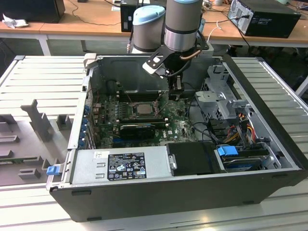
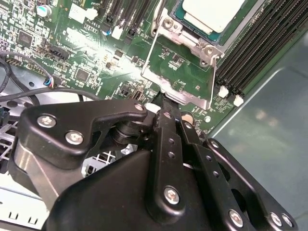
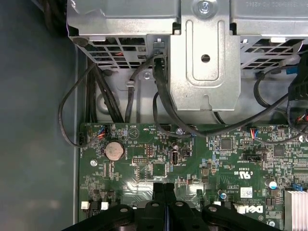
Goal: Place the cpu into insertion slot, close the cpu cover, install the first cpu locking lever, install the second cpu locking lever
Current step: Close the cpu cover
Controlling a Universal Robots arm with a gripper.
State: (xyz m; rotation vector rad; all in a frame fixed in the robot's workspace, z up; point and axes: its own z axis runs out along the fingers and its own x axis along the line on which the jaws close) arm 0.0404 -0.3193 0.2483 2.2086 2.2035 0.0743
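Cpu cover (image 2: 190,97) lay swung open beside seated cpu (image 2: 211,12): thin, light, stiff, likely sharp-edged; your best hold was its free rim. Tool (image 2: 164,102) fingers were together at that rim.

cpu (image 2: 211,12) in insertion slot (image 2: 192,37), cpu cover (image 2: 185,97) beside

cpu (image 2: 211,12): one
cpu cover (image 2: 185,97): one
motherboard (image 3: 192,159): one
round coin battery (image 3: 114,150): one
computer case (image 1: 168,195): one
power supply (image 1: 120,163): one
robot arm (image 1: 183,24): one
hand (image 3: 164,188): one
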